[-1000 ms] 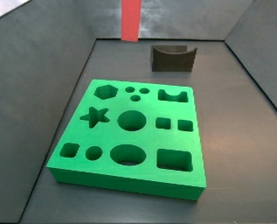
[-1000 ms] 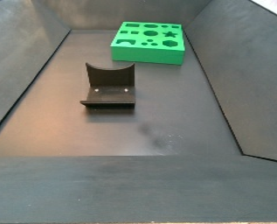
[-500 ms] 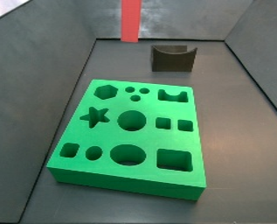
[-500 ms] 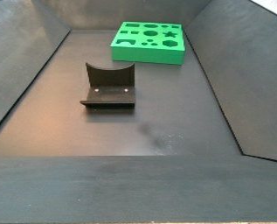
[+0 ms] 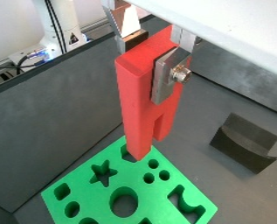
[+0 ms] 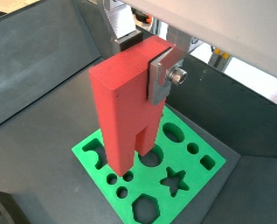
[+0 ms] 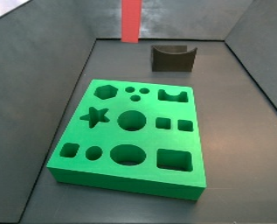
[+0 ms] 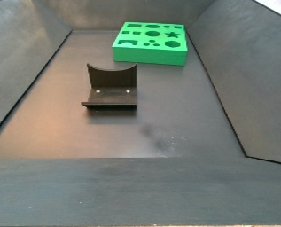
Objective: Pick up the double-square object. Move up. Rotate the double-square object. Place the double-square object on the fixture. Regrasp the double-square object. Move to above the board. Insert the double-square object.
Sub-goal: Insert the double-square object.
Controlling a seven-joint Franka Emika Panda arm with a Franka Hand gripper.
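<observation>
In both wrist views my gripper (image 5: 148,56) (image 6: 138,59) is shut on the upper end of the red double-square object (image 5: 138,101) (image 6: 120,109). The object hangs upright with its two prongs pointing down, clear above the green board (image 5: 82,188) (image 6: 190,199). A side view shows only a red strip of the double-square object (image 7: 130,19) at the picture's upper edge, beyond the board (image 7: 152,140); the gripper is outside both side views. The dark fixture (image 7: 172,57) (image 8: 111,86) (image 5: 248,142) stands empty on the floor, apart from the board (image 8: 149,58).
Grey sloping walls (image 7: 36,52) (image 8: 231,80) enclose the dark floor on all sides. The board's cut-outs include a star (image 7: 96,115), a hexagon (image 7: 103,90), circles and squares. Cables and a bench lie outside the enclosure in a wrist view.
</observation>
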